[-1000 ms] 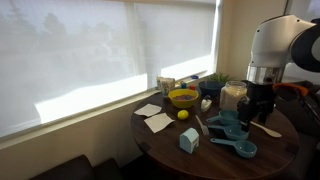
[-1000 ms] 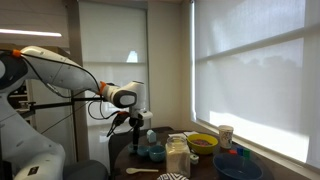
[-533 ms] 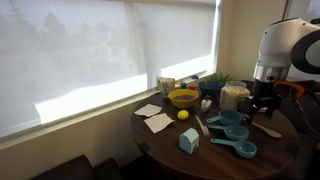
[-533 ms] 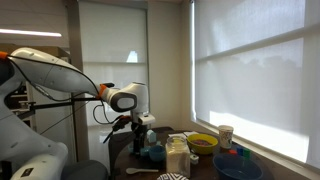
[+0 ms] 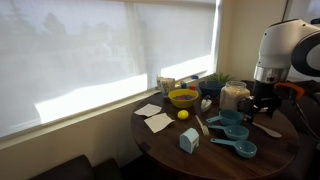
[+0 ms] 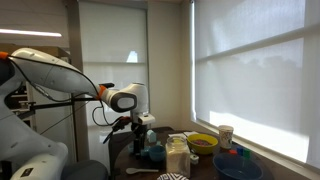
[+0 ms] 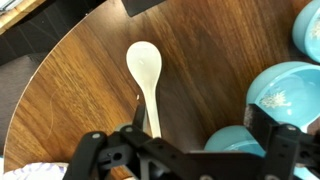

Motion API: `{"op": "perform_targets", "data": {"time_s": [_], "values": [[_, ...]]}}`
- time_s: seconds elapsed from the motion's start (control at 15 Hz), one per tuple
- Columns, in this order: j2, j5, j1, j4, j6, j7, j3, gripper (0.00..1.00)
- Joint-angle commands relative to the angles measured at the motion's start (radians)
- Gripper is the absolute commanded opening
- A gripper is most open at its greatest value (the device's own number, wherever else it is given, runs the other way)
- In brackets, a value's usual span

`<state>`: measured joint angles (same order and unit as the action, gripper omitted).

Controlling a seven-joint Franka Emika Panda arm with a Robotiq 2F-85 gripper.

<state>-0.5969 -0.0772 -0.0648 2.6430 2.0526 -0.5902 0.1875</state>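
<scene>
Shifted rightward since a second ago, the end effector (image 5: 262, 104) is held open over the pale spoon (image 7: 146, 76), so that its handle is straddled, flat on the surface (image 7: 70, 95) beside teal measuring cups (image 7: 288, 92).

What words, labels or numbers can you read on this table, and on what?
None legible. Any print on the paper cup by the window or the small blue carton is too small and blurred to read. The pale spoon and the blue measuring cups show no writing in the wrist view.

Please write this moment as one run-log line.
fingers: open, empty | below: cream long-handled spoon | beside: light-blue measuring cups | surface: round wooden table
</scene>
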Motion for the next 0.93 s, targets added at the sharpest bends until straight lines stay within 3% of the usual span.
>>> {"op": "perform_targets", "data": {"time_s": [0.0, 0.33, 0.87], "values": [[-0.011, 0.084, -0.03, 0.008, -0.017, -0.024, 0.009, 1.0], [-0.001, 0.161, -0.051, 0.044, 0.016, -0.008, -0.006, 1.0], [0.036, 0.152, -0.056, 0.1, 0.174, 0.017, -0.039, 1.0]]}}
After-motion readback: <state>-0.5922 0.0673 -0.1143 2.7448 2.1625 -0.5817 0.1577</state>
